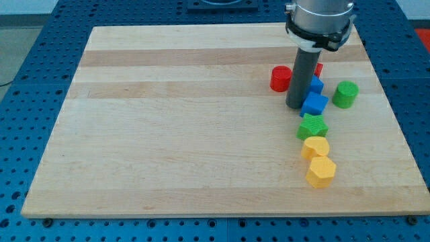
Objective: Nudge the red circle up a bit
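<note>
The arm's tool, a plain dark rod with nothing to spread or pinch, rests its tip [296, 106] on the pale wooden counter [168, 134] just below-right of the red plastic circle [281, 78], so the approach is unfinished: it seemingly must move directly beneath the circle, then push toward the view's top.

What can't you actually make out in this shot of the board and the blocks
- Second red block, camera view: only a sliver shows behind the rod, so its shape is unclear.
- Upper blue block: partly covered by the rod.
- My tip: whether it touches the red circle or the lower blue block can't be told.
- The arm above the rod: cut off by the view's top edge.
</note>
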`<action>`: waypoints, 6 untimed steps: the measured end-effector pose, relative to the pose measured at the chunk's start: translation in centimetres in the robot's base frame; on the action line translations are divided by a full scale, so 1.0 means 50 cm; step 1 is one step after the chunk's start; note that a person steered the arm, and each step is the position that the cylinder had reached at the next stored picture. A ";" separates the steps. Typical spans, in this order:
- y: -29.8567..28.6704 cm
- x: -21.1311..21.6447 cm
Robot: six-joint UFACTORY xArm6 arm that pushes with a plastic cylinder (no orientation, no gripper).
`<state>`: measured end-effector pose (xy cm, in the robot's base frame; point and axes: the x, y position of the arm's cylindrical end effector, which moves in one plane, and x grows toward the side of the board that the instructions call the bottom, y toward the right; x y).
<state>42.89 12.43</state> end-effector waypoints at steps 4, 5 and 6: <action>-0.043 -0.076; -0.042 -0.121; -0.025 -0.162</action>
